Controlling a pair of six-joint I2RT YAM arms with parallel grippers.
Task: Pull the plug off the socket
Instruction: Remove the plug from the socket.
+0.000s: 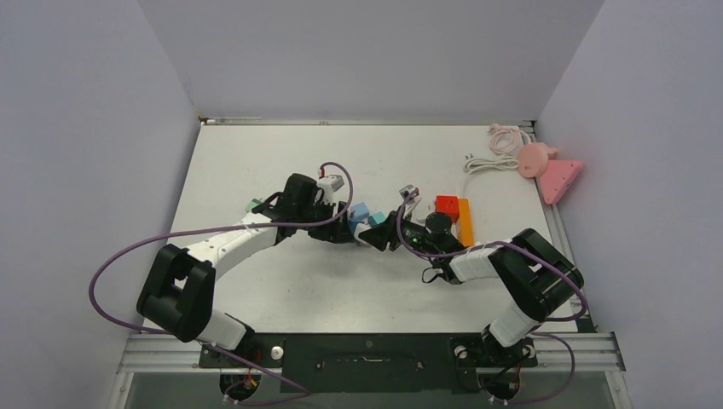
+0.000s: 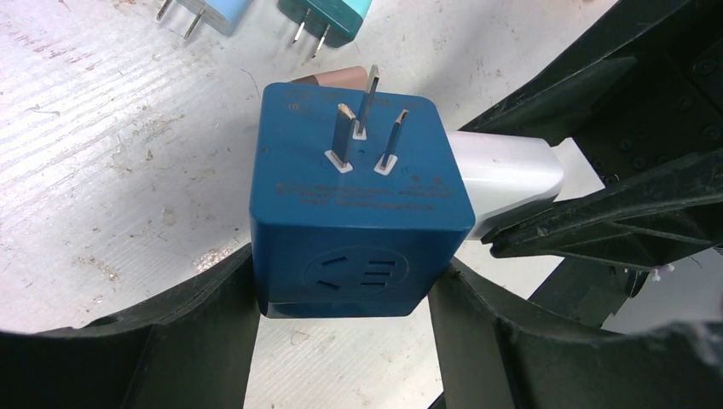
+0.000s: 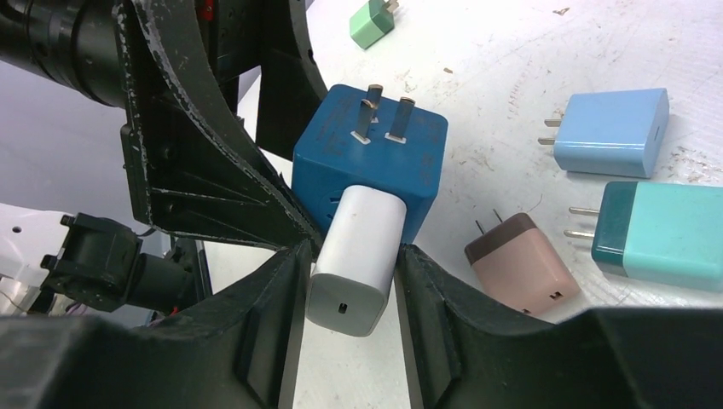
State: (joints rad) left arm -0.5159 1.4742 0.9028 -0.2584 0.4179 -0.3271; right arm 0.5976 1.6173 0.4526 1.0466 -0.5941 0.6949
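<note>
The socket (image 2: pixel 358 221) is deep blue, with silver prongs and faint darker print on its top face. The plug (image 3: pixel 358 230) in its side is plain white. The left gripper (image 2: pixel 345 285) and right gripper (image 3: pixel 354 256) are matt black.

Near the socket lie four chargers:
- a pale blue charger (image 3: pixel 610 132)
- a turquoise charger (image 3: pixel 661 234) with a dark teal band
- a dusty pink charger (image 3: pixel 520 264) with a brown cap
- a mint green charger (image 3: pixel 373 24)

The table (image 2: pixel 102 153) is off-white, flecked with grey scuffs. Right of the socket are a red block (image 1: pixel 447 204), an orange bar (image 1: pixel 465 220), a white cord (image 1: pixel 490 164), a pink disc (image 1: pixel 535 158) and a pink wedge (image 1: pixel 560 179). The cables (image 1: pixel 111 264) are purple.
</note>
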